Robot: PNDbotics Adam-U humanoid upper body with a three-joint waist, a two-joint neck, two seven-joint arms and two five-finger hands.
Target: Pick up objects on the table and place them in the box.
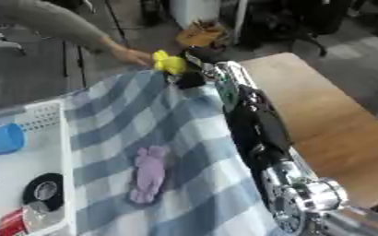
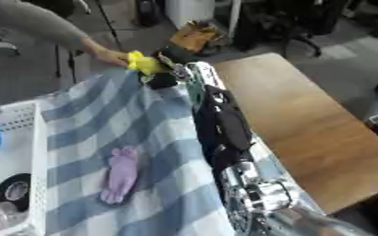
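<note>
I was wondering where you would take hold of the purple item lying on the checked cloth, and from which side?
Grip the purple item across its narrower middle, coming from above with the fingers. It lies flat and elongated on the checked cloth, nothing touching it, so its long sides are free.

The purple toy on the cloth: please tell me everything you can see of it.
The purple toy is small, pale lilac and looks soft, like plush or rubber. It is long, with a rounder upper end that seems to have two short lobes and a narrower lower end; finer details cannot be made out. It lies flat and lengthwise on the blue-and-white checked cloth, between the white basket on the left and the robot's right arm. Only the cloth touches it; no hand is near it.
</note>
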